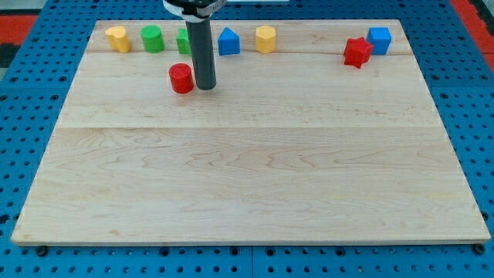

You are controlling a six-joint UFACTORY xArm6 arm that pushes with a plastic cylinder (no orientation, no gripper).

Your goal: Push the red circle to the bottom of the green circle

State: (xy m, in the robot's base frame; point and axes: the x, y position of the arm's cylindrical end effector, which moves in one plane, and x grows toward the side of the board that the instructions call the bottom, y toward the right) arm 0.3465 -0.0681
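My tip [206,86] rests on the table [247,170] just right of the red circle [181,78], which sits below-right of the green circle [152,38]; no hand shows.

This is looking like a lab: a pale wooden board [255,177] is lying on a blue perforated bench top [23,139], with red matting [19,19] showing beyond the board's corners.
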